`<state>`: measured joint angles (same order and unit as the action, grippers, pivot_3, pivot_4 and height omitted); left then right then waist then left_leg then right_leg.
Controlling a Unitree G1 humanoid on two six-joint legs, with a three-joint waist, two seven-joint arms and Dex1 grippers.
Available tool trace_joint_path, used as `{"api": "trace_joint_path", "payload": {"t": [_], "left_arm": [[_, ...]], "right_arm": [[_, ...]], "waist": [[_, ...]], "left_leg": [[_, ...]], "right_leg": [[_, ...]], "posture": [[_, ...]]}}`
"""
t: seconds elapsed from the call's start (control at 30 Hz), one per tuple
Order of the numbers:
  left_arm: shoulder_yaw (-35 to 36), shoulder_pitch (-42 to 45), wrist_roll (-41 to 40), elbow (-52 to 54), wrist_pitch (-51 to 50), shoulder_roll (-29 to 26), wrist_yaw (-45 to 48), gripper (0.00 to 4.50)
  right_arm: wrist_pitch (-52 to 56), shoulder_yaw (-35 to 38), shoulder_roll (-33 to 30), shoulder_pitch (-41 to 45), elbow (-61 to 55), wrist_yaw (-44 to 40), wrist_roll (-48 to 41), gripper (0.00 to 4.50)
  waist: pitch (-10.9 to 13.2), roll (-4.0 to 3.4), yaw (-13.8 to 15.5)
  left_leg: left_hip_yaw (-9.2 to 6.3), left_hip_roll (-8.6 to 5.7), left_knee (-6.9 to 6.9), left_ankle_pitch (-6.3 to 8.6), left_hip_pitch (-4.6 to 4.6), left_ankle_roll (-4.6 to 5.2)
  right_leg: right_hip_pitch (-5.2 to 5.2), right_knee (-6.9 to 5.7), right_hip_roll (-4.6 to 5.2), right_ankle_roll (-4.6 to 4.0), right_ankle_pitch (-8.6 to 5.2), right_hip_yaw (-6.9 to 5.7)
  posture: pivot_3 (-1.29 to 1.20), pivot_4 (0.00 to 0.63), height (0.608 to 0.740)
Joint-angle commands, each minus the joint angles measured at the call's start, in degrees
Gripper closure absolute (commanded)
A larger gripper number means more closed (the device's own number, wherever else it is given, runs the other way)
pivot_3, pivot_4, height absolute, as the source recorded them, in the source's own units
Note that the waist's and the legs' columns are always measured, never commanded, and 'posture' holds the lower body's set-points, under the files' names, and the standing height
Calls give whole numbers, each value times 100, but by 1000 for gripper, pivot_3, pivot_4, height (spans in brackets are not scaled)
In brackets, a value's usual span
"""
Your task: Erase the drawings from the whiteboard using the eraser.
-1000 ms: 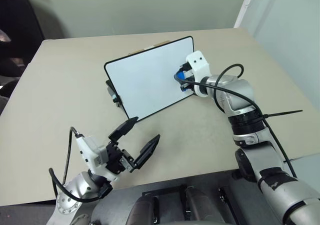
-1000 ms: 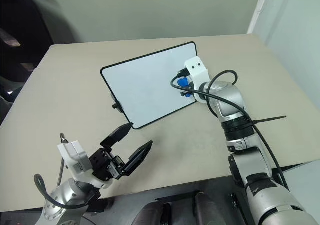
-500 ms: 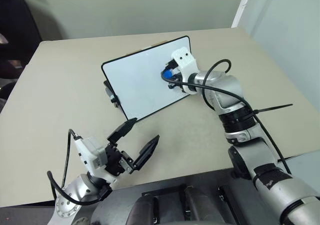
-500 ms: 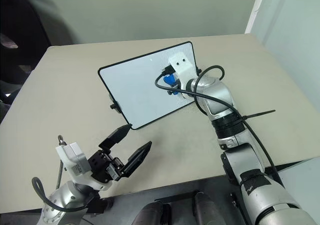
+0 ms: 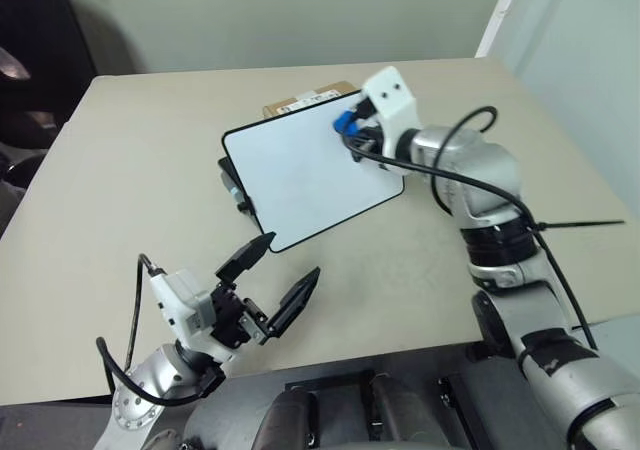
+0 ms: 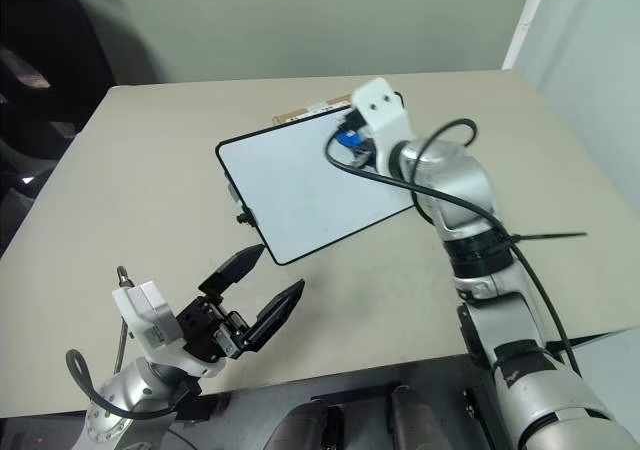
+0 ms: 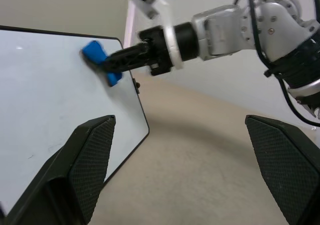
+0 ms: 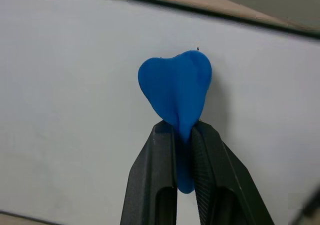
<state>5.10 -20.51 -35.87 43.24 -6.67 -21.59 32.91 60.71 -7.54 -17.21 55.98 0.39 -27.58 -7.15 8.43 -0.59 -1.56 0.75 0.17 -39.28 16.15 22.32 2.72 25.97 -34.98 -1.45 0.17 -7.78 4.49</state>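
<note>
I'm wiping: right gripper (image 8: 185, 135) pinches the eraser (image 8: 176, 85) at the whiteboard's (image 5: 300, 180) far corner; left gripper (image 5: 268, 290) gapes; board seems clean, so check next.

Head pair looks down over the table (image 5: 130, 160); both wrist views face the whiteboard (image 7: 45, 110), right one closest.

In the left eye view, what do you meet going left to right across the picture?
Left gripper → whiteboard → eraser, held in the right gripper at the board's far corner.
</note>
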Motion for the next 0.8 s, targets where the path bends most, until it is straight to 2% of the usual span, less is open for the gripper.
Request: {"api": "trace_joint_path", "payload": {"t": [0.03,0.17,0.3,0.4,0.43,0.57,0.7,0.8], "left_arm": [[-17,-11,-15,97,87,-4,41,0],[-7,8,-34,76,75,-11,57,0],[-7,124,-78,-28,26,-58,110,0],[0,237,-99,-148,4,-86,158,0],[-1,295,-107,-205,-9,-108,192,0],[-45,451,-105,-338,-36,-145,270,0],[-118,464,-58,-333,-38,-146,306,0],[-61,452,-63,-316,-39,-148,278,0]], "right_arm": [[376,550,-521,-564,-735,-128,-240,4195],[701,884,-1187,-1452,-1049,-81,-271,4195],[1008,1028,-1599,-2150,-1287,-44,-327,4195],[1104,1021,-1769,-2412,-1559,-95,-420,3419],[1161,1057,-1816,-2472,-1682,-122,-470,3061],[1202,1263,-2071,-2720,-2103,-233,-674,1638],[-57,1907,-2177,-3539,-3153,-771,-1118,241],[-827,2184,-1983,-4196,-3696,-1118,-1495,241]], "waist": [[0,0,28],[1,-1,39],[1,-1,16],[2,-3,-23],[3,-5,-28],[3,-5,-22],[3,-6,24],[3,-6,19]], "left_leg": [[0,0,-10,-2,0,-3],[2,0,-58,-4,-1,-10],[3,-3,-77,28,-11,41],[4,-4,-75,42,-25,49],[4,-4,-72,44,-30,47],[-1,-3,-71,33,-37,46],[-5,-5,-73,30,-37,54],[-5,-9,-73,45,-33,51]], "right_leg": [[-9,-2,0,7,-5,0],[-34,-2,2,27,-14,2],[-56,2,4,45,-14,4],[-61,0,4,59,-10,9],[-63,0,3,87,-21,9],[-72,-1,0,98,-13,9],[-81,9,0,103,-15,9],[-83,10,0,107,-22,12]], "posture": [[0,150,740],[0,150,740],[0,150,740],[0,150,740],[0,150,740],[0,150,740],[0,150,740],[0,150,740]]}}
